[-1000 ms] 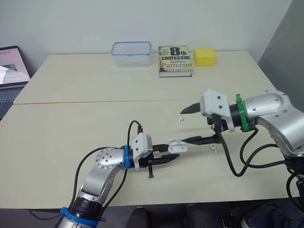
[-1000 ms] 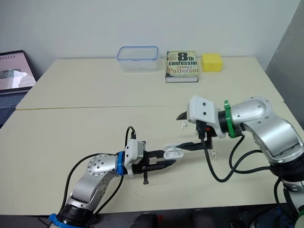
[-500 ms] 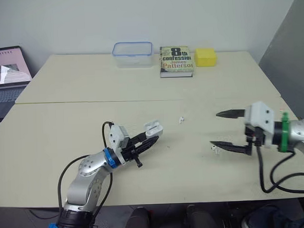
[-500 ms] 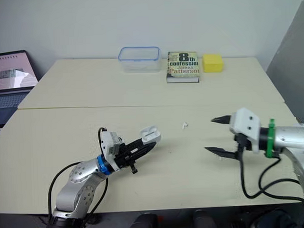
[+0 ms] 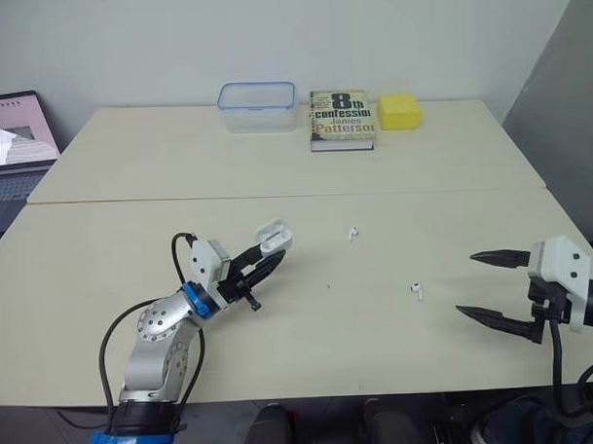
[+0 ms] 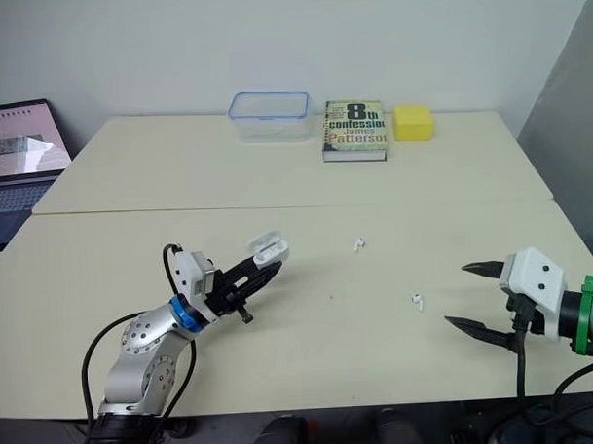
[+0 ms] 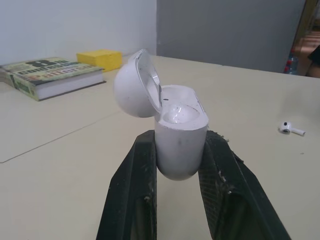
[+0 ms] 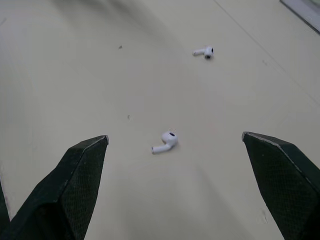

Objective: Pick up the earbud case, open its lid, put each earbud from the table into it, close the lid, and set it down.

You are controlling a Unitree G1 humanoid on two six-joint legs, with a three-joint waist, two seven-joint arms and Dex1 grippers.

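Case open in hand, both earbuds loose on the worktop (image 5: 131,237).
My right gripper (image 5: 466,284) is spread wide and empty; the nearer earbud (image 5: 416,290) lies just ahead of it, the second earbud (image 5: 352,234) beyond. My left gripper (image 5: 266,259) clamps the earbud case (image 7: 180,135) aloft, lid (image 7: 132,85) up.

White earbud case (image 7: 180,145), lid open, in the left jaws; far earbud (image 5: 352,234) and near earbud (image 5: 416,291) lie apart on the table (image 5: 129,179).
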